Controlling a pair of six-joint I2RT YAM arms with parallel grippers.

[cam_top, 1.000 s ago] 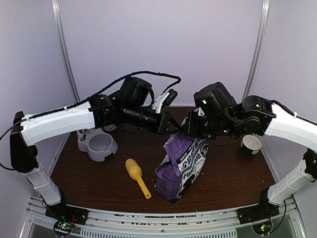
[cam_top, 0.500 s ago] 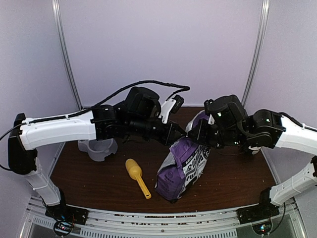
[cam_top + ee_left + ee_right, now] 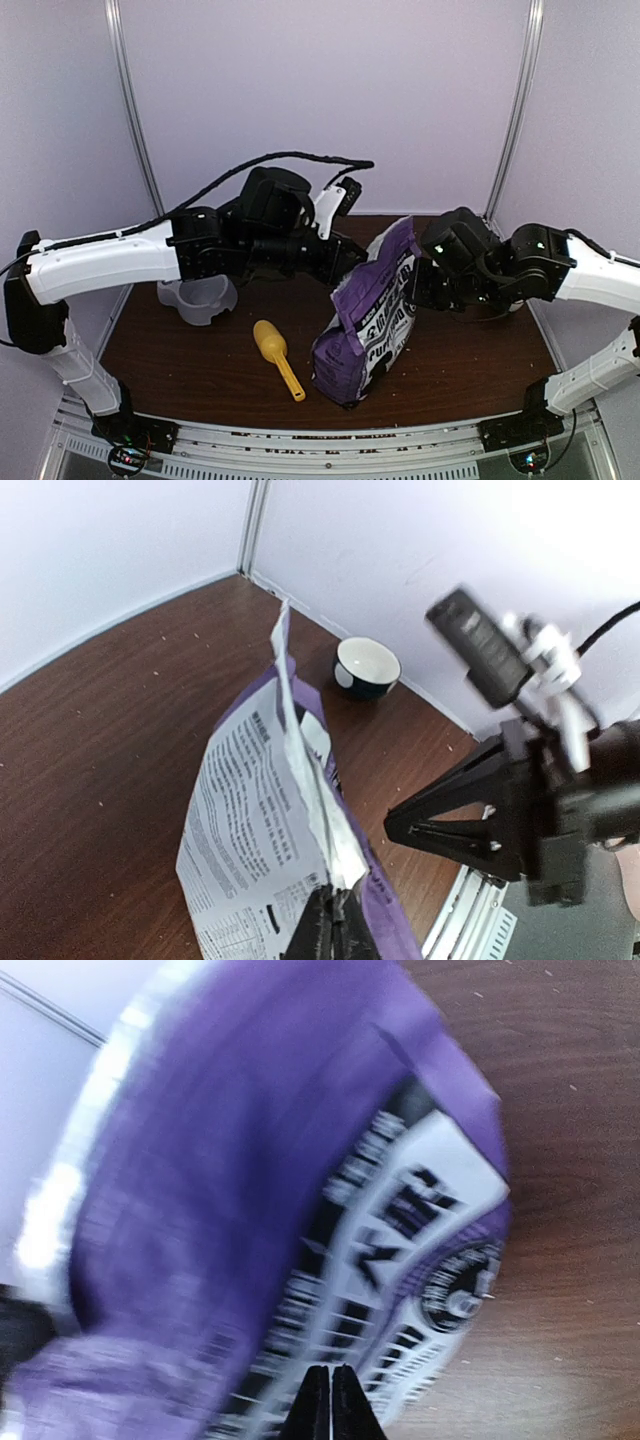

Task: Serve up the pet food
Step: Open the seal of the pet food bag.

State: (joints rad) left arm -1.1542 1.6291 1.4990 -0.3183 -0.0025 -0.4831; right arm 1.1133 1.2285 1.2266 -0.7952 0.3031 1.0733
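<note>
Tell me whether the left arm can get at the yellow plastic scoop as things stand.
Probably not yet. The left gripper is shut on the top edge of the purple-and-white foil bag. The yellow plastic scoop lies uncovered left of the bag; after a release, the way looks free.

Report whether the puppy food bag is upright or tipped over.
Upright but leaning: the bag stands on its base, its top tilted to the right, with the top edge pinched in the left pincer.
</note>
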